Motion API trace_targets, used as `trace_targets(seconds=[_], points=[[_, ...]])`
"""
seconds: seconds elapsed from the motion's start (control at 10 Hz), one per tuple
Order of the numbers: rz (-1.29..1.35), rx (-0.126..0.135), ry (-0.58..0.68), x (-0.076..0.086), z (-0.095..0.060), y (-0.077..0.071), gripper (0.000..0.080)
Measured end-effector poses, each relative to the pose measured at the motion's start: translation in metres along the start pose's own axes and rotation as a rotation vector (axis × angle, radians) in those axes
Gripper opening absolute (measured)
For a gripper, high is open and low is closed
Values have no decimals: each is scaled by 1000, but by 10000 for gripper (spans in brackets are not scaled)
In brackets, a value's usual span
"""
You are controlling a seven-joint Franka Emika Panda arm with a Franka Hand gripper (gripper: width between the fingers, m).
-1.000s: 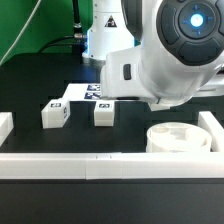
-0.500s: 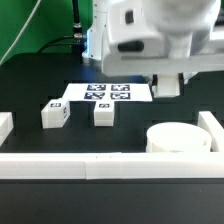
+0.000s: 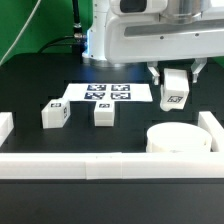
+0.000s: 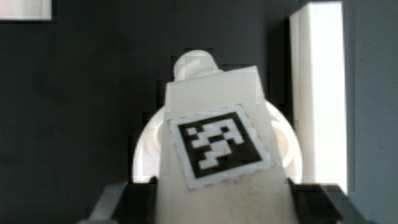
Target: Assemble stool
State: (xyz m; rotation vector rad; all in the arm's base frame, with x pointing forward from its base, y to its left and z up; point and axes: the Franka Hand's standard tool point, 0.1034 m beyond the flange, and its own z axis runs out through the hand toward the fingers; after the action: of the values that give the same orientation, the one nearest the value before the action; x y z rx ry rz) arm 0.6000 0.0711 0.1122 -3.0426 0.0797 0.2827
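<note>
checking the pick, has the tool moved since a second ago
Yes. The tool, shut on a stool leg, has moved up and toward the exterior view's right; it hid part of the marker board, which now shows uncovered.

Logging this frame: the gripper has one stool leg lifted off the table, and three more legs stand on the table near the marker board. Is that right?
Not quite. The exterior view shows two legs on the table, not three: the first leg and the second leg, near the marker board. The gripper does hold a third leg off the table.
</note>
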Motion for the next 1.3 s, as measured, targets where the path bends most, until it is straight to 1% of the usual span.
trace_targets(seconds=[0.1,0.2,0.3,0.5,0.6,0.7,0.8,1.1,1.2,1.3], points=[[-5,7,79,9,-11,-4,325],[-14,11,163,15,-17,-6,325],[-14,13,214,16,-13,-5,325],[-19,18,366,22,-13,-6,325],[-20,20,404,23,-11,-6,325],[-16,34,489,31,-17,-3,325],[-17,34,505,31,-16,-4,325],[-18,33,493,30,-14,-3,325],[-17,35,492,33,-9,1,325],[-19,37,493,39,-6,2,325]])
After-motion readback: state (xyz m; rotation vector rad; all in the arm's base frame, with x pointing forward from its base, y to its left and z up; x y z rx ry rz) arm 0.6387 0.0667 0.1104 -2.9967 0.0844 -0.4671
